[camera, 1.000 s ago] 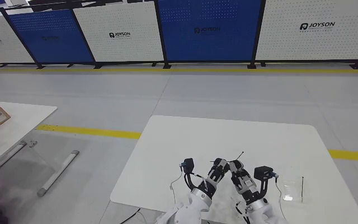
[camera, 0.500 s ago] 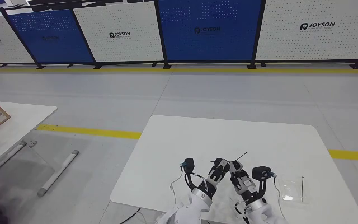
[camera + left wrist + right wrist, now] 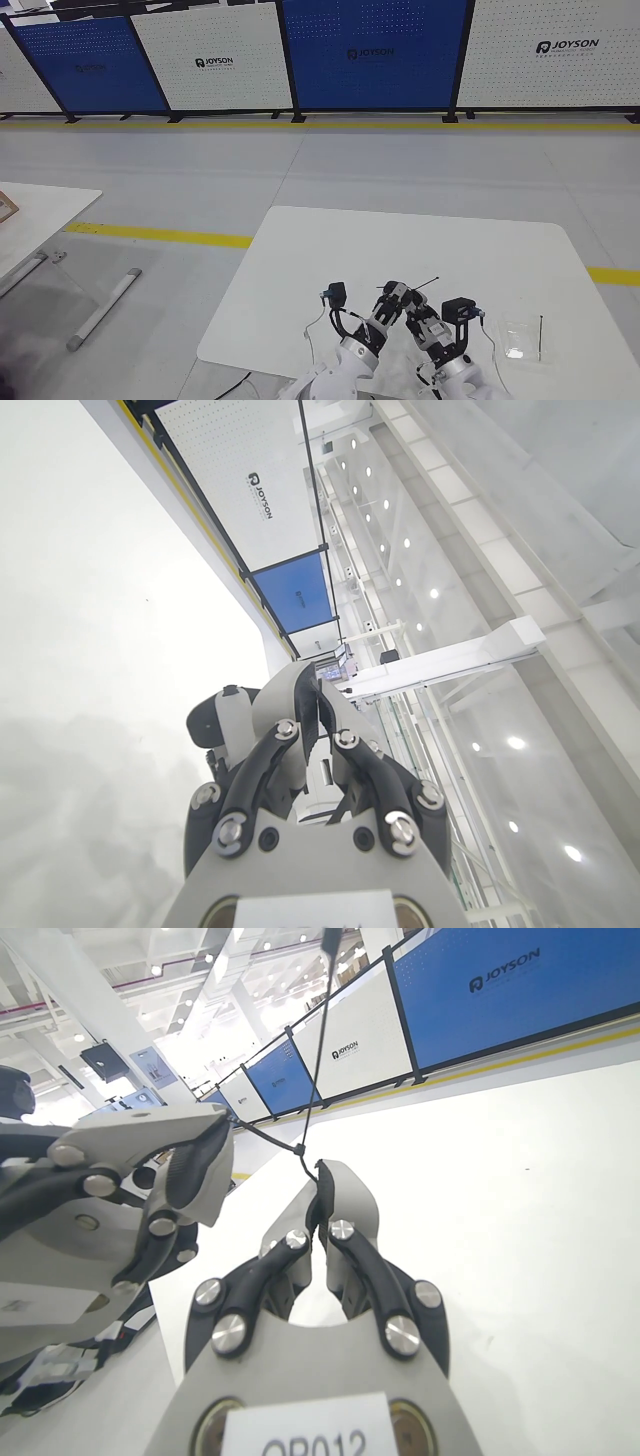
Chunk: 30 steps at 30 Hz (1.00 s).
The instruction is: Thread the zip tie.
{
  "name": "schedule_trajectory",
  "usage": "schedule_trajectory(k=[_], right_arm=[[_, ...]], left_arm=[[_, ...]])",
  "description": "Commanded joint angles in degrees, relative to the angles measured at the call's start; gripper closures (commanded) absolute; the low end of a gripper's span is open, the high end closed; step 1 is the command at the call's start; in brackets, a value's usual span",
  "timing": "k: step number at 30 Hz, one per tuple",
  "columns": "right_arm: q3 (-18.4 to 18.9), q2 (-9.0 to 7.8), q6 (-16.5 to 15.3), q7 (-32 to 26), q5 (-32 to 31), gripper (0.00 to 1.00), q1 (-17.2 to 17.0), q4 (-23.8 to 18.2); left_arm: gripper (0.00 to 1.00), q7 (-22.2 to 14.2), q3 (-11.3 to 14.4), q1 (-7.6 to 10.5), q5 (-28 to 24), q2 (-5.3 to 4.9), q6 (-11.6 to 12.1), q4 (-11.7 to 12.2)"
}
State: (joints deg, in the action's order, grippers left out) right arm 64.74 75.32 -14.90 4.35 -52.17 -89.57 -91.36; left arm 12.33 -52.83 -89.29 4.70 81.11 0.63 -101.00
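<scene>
Right wrist view: the right gripper (image 3: pixel 320 1173) is pinched closed on a thin black plastic zip tie (image 3: pixel 299 1149) just beneath its small head, with the long tail rising away from it. The left gripper (image 3: pixel 222 1125), just to the left, is clamped tight on the tie close to its head. Both hang above the near edge of the white tabletop (image 3: pixel 400 240). A clear plastic pouch (image 3: pixel 518 340) lies to the right.

The white counter (image 3: pixel 400 240) bears what may be a clear plastic bag (image 3: pixel 517 340) near its right edge, and blue and white pegboard panels (image 3: pixel 375 55) stand across the floor beyond.
</scene>
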Motion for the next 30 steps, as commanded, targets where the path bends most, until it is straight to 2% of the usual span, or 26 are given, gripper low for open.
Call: schedule_trajectory(k=[1,15,30], right_arm=[[0.05,-0.03,-0.17,-0.05,-0.09,1.00,-0.05,-0.01],[0.48,-0.28,-1.25,-0.98,0.21,1.00,-0.22,0.37],[0.83,-0.50,-2.15,-1.62,0.79,1.00,-0.05,1.02]], left_arm=[[1.00,-0.08,-0.05,-0.14,0.06,-0.03,0.16,-0.22],[1.00,-0.39,-0.56,-0.96,0.32,-0.26,0.88,-1.69],[1.00,-0.40,-1.24,-2.70,1.18,-0.68,2.47,-3.68]])
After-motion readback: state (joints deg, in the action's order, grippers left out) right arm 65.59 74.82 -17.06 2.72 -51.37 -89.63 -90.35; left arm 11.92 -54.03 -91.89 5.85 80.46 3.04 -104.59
